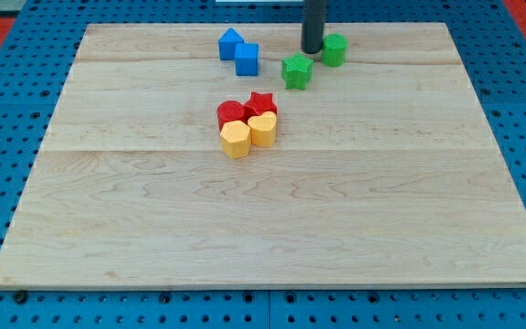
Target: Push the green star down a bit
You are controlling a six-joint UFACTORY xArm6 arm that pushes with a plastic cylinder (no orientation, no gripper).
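The green star (297, 70) lies near the top middle of the wooden board (272, 219). My tip (311, 50) stands just above and slightly right of the star, close to it; I cannot tell if they touch. A green round block (334, 49) sits right next to the tip on its right.
Two blue blocks, a triangle and a cube (247, 59), sit left of the star. Below them is a cluster: a red round block (231, 113), a red star (261, 104), a yellow hexagon (236, 140) and a yellow heart-like block (263, 129).
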